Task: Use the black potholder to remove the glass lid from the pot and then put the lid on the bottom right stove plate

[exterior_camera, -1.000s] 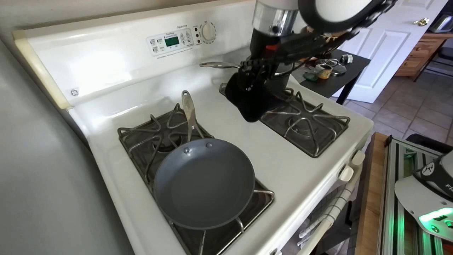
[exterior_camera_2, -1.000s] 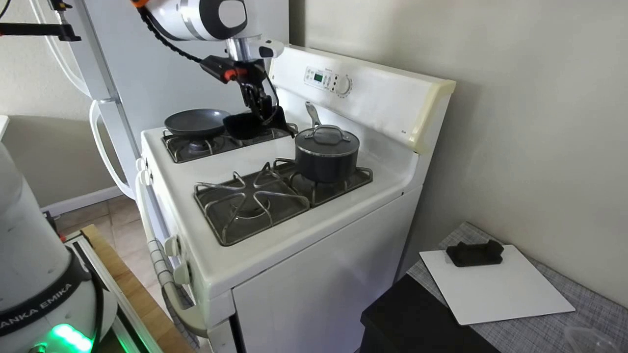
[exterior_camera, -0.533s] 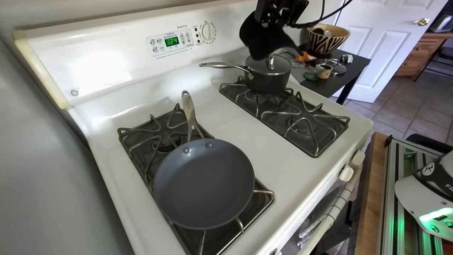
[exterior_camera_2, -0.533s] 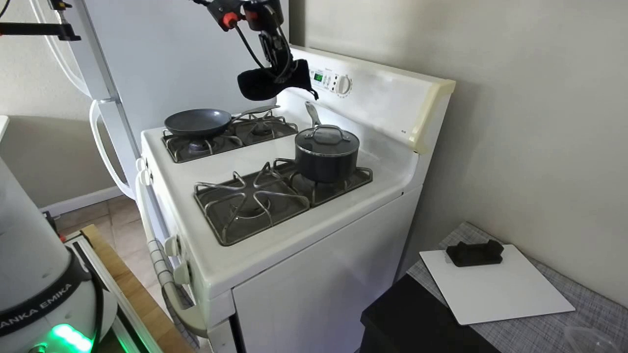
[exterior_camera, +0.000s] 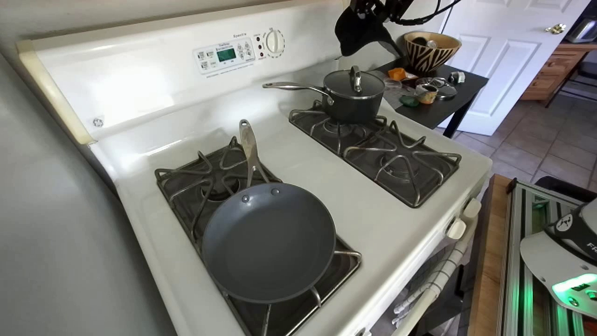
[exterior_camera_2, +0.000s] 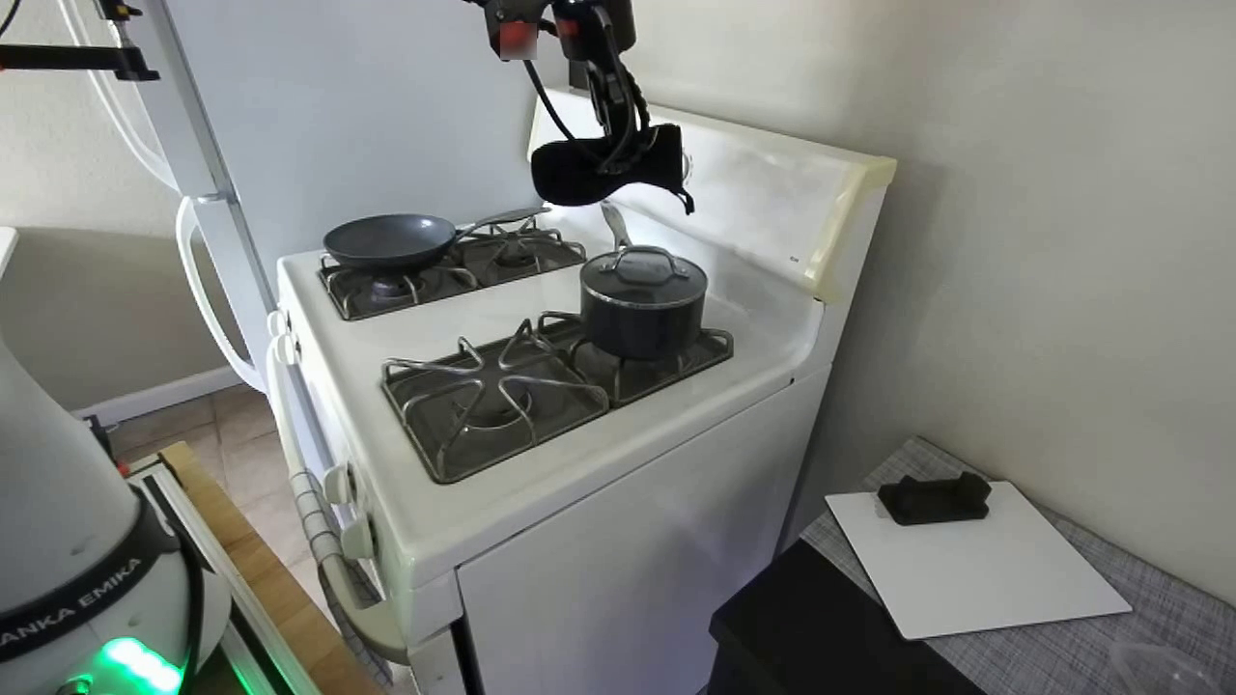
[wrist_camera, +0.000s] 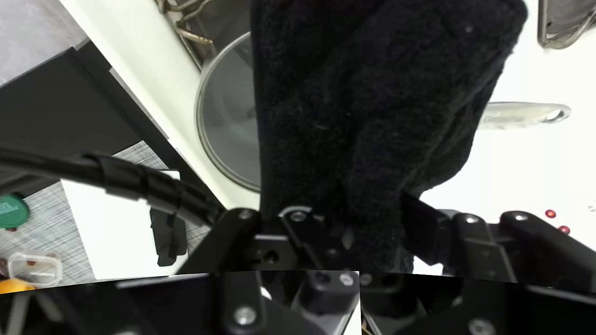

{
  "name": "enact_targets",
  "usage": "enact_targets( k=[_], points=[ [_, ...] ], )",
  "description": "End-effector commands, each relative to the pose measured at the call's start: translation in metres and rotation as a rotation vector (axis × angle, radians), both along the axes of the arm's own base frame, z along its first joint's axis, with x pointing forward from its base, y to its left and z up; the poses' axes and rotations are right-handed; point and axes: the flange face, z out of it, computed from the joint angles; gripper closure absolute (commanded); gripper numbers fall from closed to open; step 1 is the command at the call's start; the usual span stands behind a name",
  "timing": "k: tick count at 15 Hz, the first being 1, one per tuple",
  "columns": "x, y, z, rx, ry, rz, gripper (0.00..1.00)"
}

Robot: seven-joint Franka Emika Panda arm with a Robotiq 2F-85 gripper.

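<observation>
Over the white stove [exterior_camera: 308, 163], gripper [exterior_camera_2: 623, 150] clamped on the black potholder [exterior_camera_2: 568, 176] (its edges drooping), held apart from the glass lid [exterior_camera: 340, 84] below. Lid seated on the dark pot [exterior_camera: 350, 107], pot on the back right grate [exterior_camera: 336, 128]; bottom right stove plate [exterior_camera: 405, 156] just in front. Frying pan [exterior_camera: 270, 242] at left.

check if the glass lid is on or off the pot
On: in both exterior views, the glass lid lies level across the top of the pot.
</observation>
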Motion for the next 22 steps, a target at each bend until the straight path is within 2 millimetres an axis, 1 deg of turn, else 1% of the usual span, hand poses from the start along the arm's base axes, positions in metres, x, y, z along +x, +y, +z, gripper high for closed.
enact_targets(
  k=[1,2,3,7,11,15,18,22],
  points=[
    [0.002,0.000,0.000,0.001,0.003,0.001,0.84],
    [0.003,0.000,0.000,0.001,0.003,0.002,0.96],
    [0.010,-0.002,-0.004,0.000,0.015,-0.018,0.96],
    [0.022,-0.006,-0.021,0.001,0.059,-0.021,0.96],
    [0.038,-0.010,-0.040,0.010,0.087,-0.038,0.96],
    [0.053,-0.019,-0.054,0.007,0.106,-0.064,0.96],
    [0.062,-0.024,-0.063,0.012,0.116,-0.083,0.96],
    [0.069,-0.027,-0.074,0.016,0.133,-0.092,0.96]
  ],
)
